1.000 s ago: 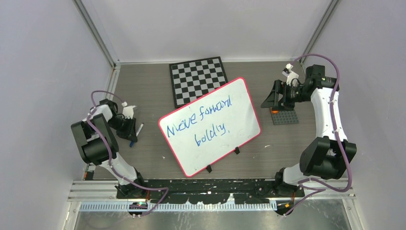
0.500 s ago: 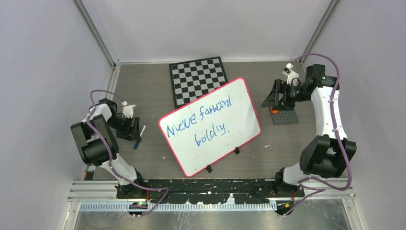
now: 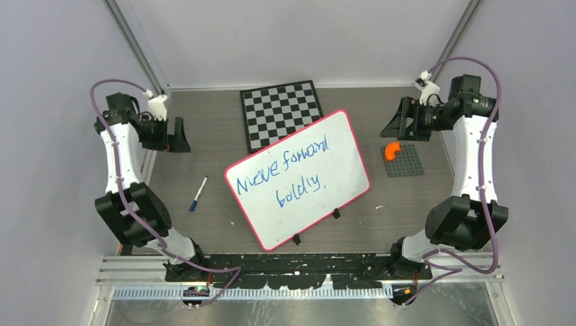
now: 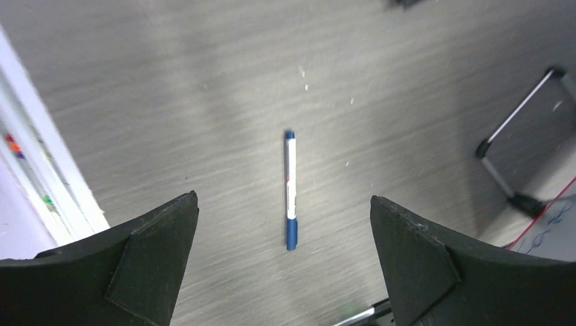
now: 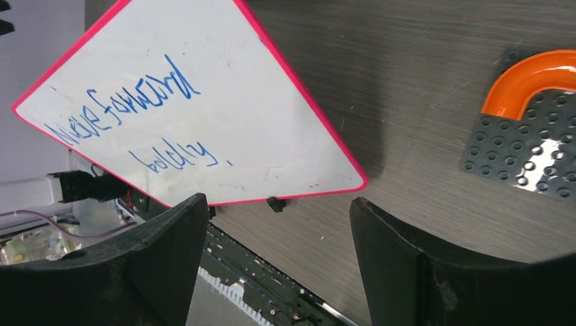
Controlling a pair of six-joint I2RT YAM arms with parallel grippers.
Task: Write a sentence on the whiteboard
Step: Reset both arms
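Left of the whiteboard, our left claw hangs with fingers apart and empty. The marker lies on the surface nearer the whiteboard. The whiteboard carries the sentence, seemingly complete. Right of it, our right claw gapes empty too. We should hold both claws high, never brushing the ink.

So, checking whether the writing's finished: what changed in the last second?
The left gripper released the marker onto the table and drew back toward the far left. The right gripper backed off slightly, open. The whiteboard and the sentence stayed put.
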